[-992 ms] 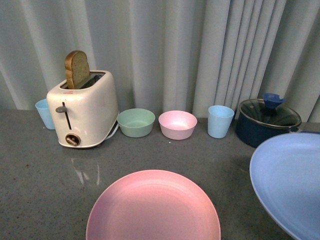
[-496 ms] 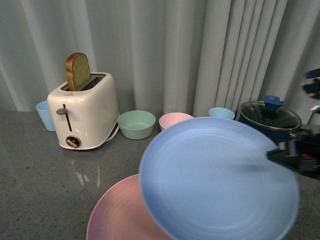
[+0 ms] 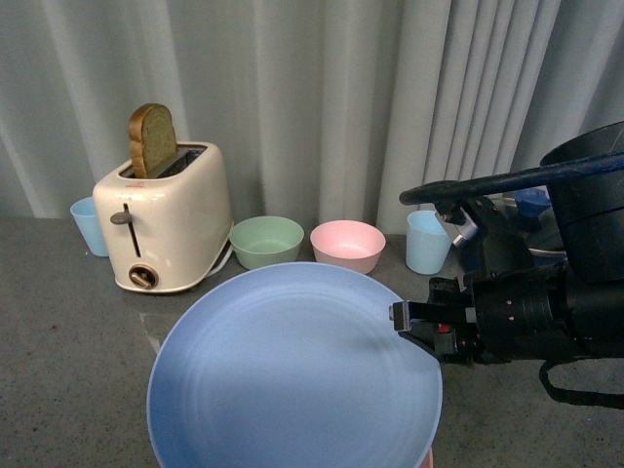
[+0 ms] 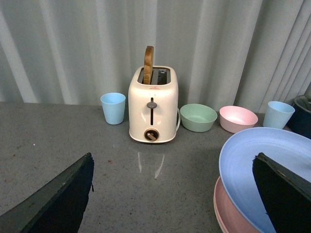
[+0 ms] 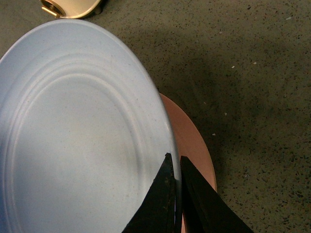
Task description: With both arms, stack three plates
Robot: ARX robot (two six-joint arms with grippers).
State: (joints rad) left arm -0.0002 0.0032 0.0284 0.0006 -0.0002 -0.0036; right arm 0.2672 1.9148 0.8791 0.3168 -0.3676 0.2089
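My right gripper (image 3: 414, 327) is shut on the right rim of the light blue plate (image 3: 292, 375) and holds it over the pink plate, which the front view almost wholly hides. In the right wrist view the gripper (image 5: 176, 162) pinches the rim of the blue plate (image 5: 73, 131), with the pink plate (image 5: 192, 141) just beneath. The left wrist view shows the blue plate (image 4: 262, 170) above the pink plate (image 4: 231, 216). My left gripper (image 4: 172, 165) is open and empty, left of the plates. The beige plate is out of view.
A cream toaster (image 3: 166, 229) with a bread slice stands at the back left, a blue cup (image 3: 88, 224) beside it. A green bowl (image 3: 265, 240), a pink bowl (image 3: 346, 244) and a blue cup (image 3: 427, 241) line the back by the curtain.
My right arm has swung left with the light blue plate, from the right edge to directly over the pink plate, lowering it. The pink plate is now covered.
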